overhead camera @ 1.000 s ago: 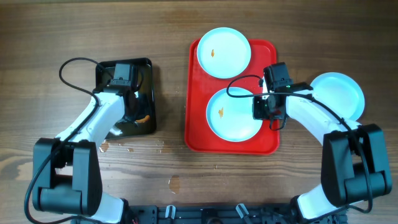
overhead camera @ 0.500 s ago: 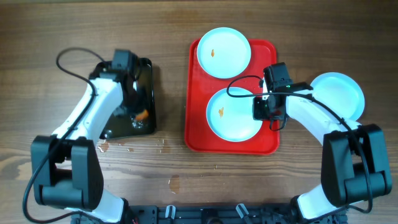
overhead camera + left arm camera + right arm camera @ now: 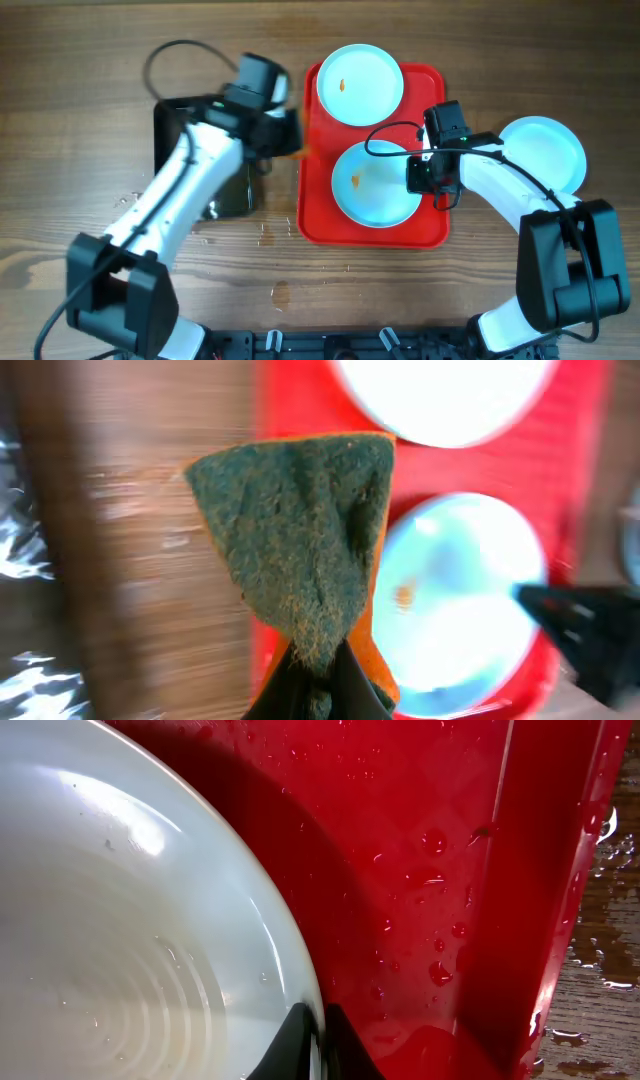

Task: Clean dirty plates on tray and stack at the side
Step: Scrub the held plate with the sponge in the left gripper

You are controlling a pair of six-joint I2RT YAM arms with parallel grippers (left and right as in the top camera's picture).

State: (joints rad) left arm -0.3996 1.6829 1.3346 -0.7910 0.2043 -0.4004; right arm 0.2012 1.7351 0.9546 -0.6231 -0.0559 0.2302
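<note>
Along the right side of the large bright red rectangular plastic tray (image 3: 312, 205), the right gripper (image 3: 432, 176) is closed on the rim of the near round pale-blue plate (image 3: 380, 190). The right wrist view shows the plate edge running directly between the two dark fingertips, with one on the plate's inner face and one on the tray side. The plate lies flat on the tray floor. Its surface is glossy, with faint concentric rings and a small orange smear left of centre. Water beads cover the tray's smooth red floor and raised rim.

The tray's long axis runs away from the robot. The far round pale-blue plate (image 3: 360, 84), also marked with an orange smear, occupies the far half and overlaps the far rim. A third round pale-blue plate (image 3: 545, 150) rests on the brown wood-grain table (image 3: 80, 60), just right of the tray.

The left gripper (image 3: 318, 668) pinches the narrow end of a green scouring sponge with orange backing (image 3: 300, 530). The sponge's coarse face fans out away from the jaws. It hangs over the tray's left rim, beside the small black rectangular tray of liquid (image 3: 170, 130).
</note>
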